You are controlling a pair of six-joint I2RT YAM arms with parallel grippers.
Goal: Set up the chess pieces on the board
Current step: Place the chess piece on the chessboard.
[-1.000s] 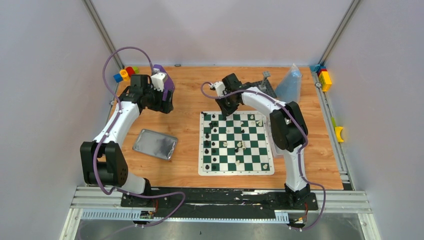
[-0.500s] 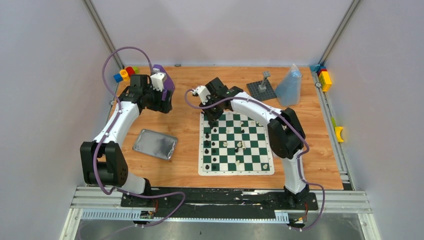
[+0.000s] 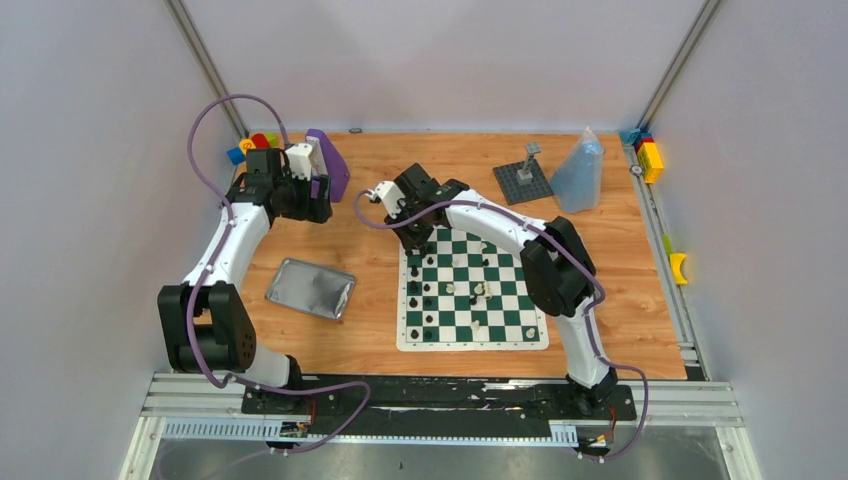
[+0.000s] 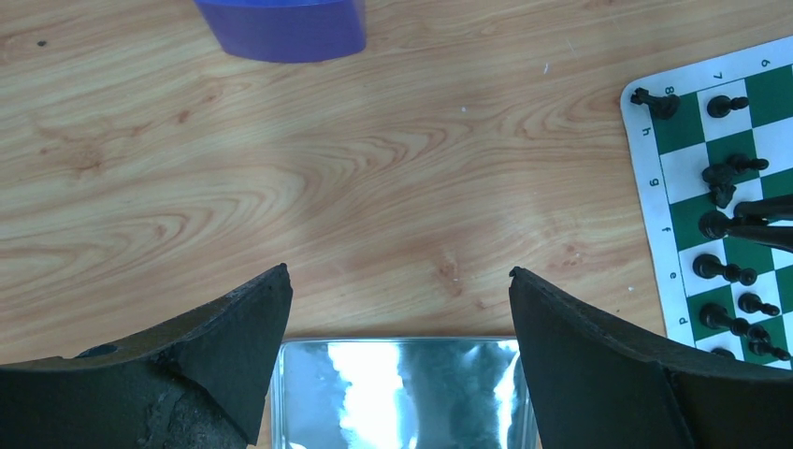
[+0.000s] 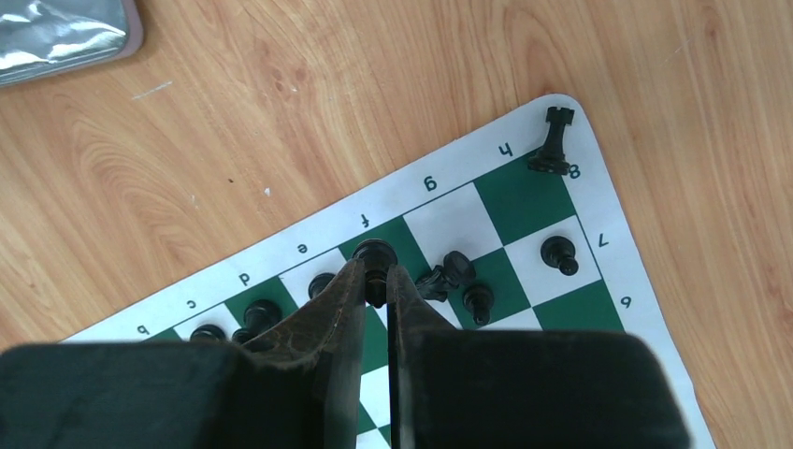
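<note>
1. The chess board (image 3: 472, 295) is a flat mat of dark green and white squares. Its white border carries letters and numbers. It lies on the tabletop (image 3: 400, 180) in front of the right arm.
2. From above, black pieces (image 3: 415, 290) stand along the left side of the board, and pale pieces (image 3: 480, 293) are scattered near the middle.
3. The right fingers (image 5: 337, 309) are clamped on a round-headed black piece (image 5: 375, 253), at the border by the letter f.
4. Just beside it a tipped black piece (image 5: 439, 278) lies on the squares. A black rook (image 5: 552, 140) lies on its side at the corner square, with a black pawn (image 5: 559, 253) on the next one.
5. The left fingers (image 4: 234, 327) are wide apart and hold nothing. They hang over bare wood, with the silver tin (image 4: 402, 393) below them.
6. Bare wood is open between the left border of the board and the tin. A purple object (image 3: 328, 160) stands near the far left corner.
</note>
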